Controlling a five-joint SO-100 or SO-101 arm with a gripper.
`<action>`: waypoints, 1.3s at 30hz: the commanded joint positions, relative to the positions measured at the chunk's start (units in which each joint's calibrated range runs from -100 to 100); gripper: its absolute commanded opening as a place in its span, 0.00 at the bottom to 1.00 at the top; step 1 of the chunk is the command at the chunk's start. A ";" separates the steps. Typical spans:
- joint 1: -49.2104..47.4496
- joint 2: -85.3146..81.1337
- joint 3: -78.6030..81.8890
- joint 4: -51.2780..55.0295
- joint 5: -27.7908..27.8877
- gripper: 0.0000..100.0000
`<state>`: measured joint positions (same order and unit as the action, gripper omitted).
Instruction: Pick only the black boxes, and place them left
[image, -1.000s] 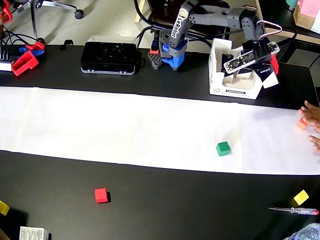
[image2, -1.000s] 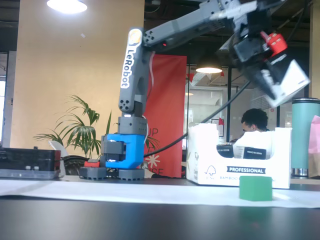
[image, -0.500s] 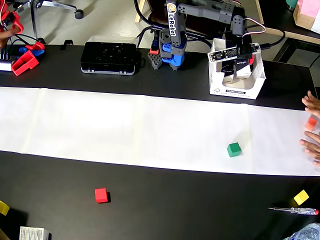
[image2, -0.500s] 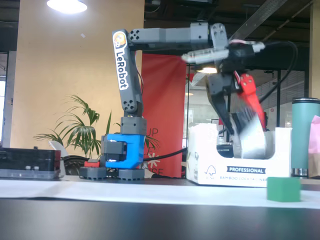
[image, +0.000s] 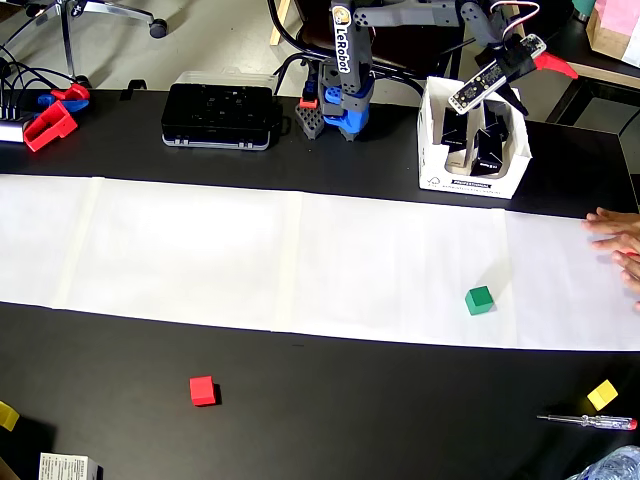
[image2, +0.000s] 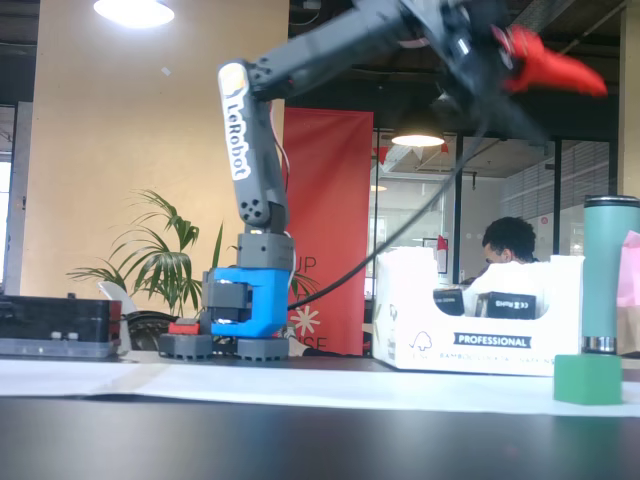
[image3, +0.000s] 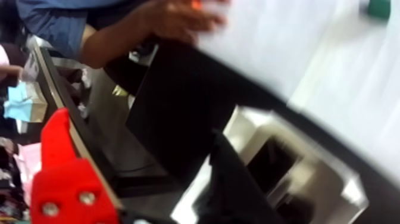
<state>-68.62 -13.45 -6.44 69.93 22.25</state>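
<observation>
Several black boxes (image: 482, 142) stand inside the white open bin (image: 432, 150) at the back right of the overhead view. They also show in the fixed view (image2: 510, 304) over the bin's wall (image2: 430, 320). My gripper (image: 543, 78) hangs in the air above and just right of the bin, and its red jaw is spread away from the dark finger. It looks open and empty. In the fixed view the gripper (image2: 568, 112) is high at the top right. The wrist view is blurred and shows the red jaw at the lower left and the bin (image3: 309, 179) below.
A green cube (image: 480, 300) lies on the white paper strip (image: 250, 250). On the black table are a red cube (image: 203, 390), a yellow cube (image: 601, 395), a screwdriver (image: 585, 421) and a small printed carton (image: 66, 467) at the bottom left. A person's hand (image: 615, 245) rests at the right edge.
</observation>
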 joint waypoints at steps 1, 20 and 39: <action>14.01 -13.61 -6.85 -4.83 6.60 0.34; 72.47 -78.80 78.61 -22.95 20.44 0.00; 75.77 -78.49 105.65 -3.32 23.17 0.00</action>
<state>6.88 -90.98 98.59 65.37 45.30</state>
